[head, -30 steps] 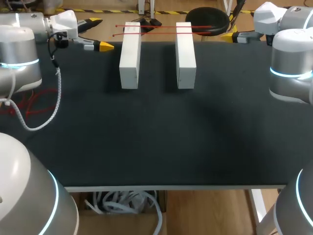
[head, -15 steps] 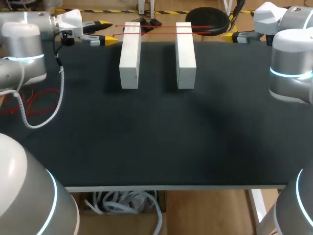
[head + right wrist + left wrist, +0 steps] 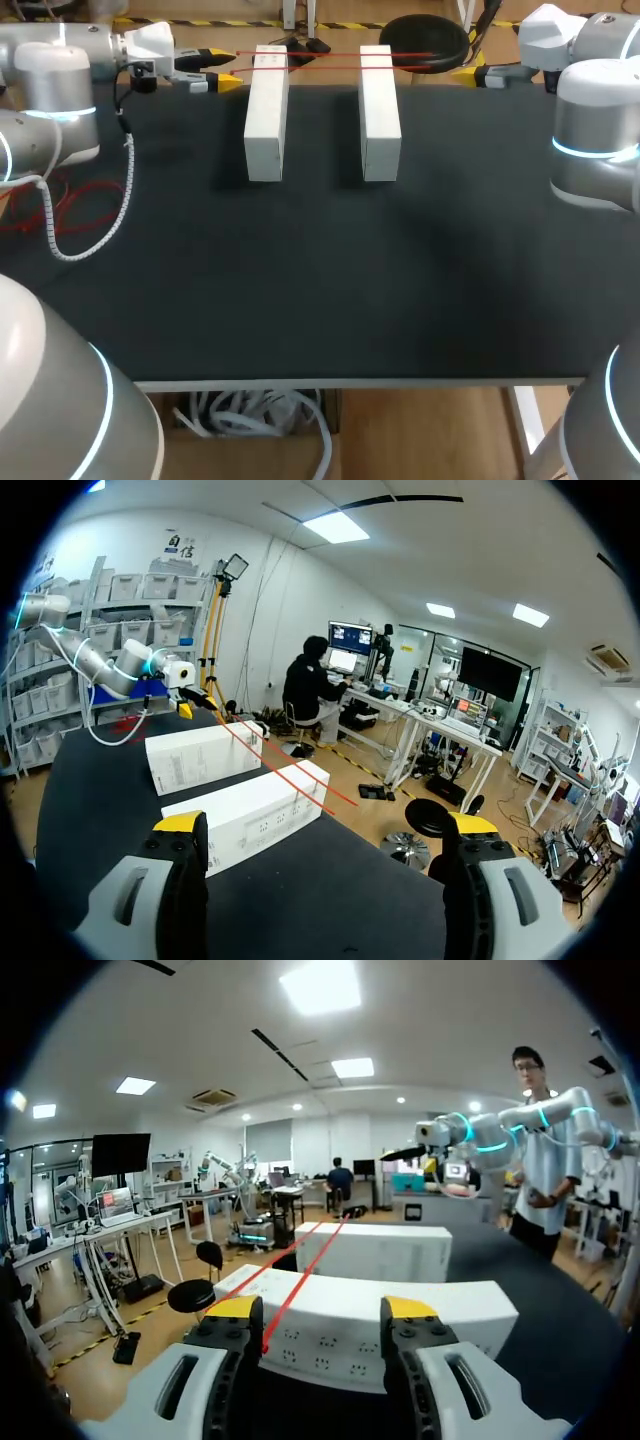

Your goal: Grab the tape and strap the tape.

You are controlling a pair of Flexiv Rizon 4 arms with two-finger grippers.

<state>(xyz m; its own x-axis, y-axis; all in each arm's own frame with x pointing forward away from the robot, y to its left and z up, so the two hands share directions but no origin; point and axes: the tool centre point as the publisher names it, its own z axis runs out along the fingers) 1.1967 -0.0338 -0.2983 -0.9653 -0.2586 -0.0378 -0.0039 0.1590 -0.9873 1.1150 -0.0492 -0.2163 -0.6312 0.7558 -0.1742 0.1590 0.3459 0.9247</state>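
My left gripper (image 3: 224,66) sits with its fingers partly open and nothing pinched yet. Over the last second it has swung in from further out on the left and lined up with the loose ends of the red tape (image 3: 320,67). From the wrist, one strand of the tape (image 3: 300,1285) ends just ahead of the gap in the left gripper (image 3: 322,1310), closer to one finger. I'd say I'm about set to close on it. The two strands lie across the left white block (image 3: 265,110) and the right white block (image 3: 380,110) at the far side of the table (image 3: 320,280). My right gripper (image 3: 480,73) hasn't budged, wide open. There's small print on the blocks, but I can't read it.
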